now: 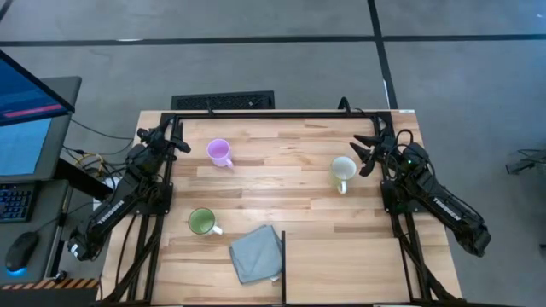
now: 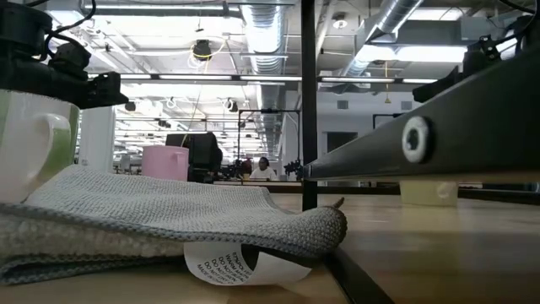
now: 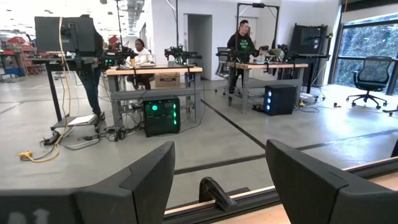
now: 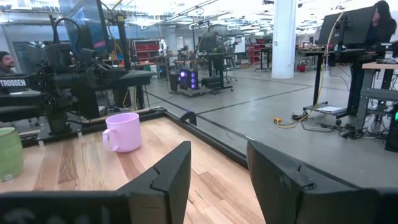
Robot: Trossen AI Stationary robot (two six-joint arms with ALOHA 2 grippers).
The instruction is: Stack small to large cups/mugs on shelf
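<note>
— Where are the mugs?
— Purple mug upper left of the table, green mug lower left beside a grey cloth, cream mug on the right.
— And the grippers?
— Left gripper at the upper-left corner, fingers apart, empty. Right gripper just beside the cream mug, fingers parted, holding nothing.

"TROSSEN" reads in white on my left arm; the paper tag under the grey cloth carries unreadable print.
</note>
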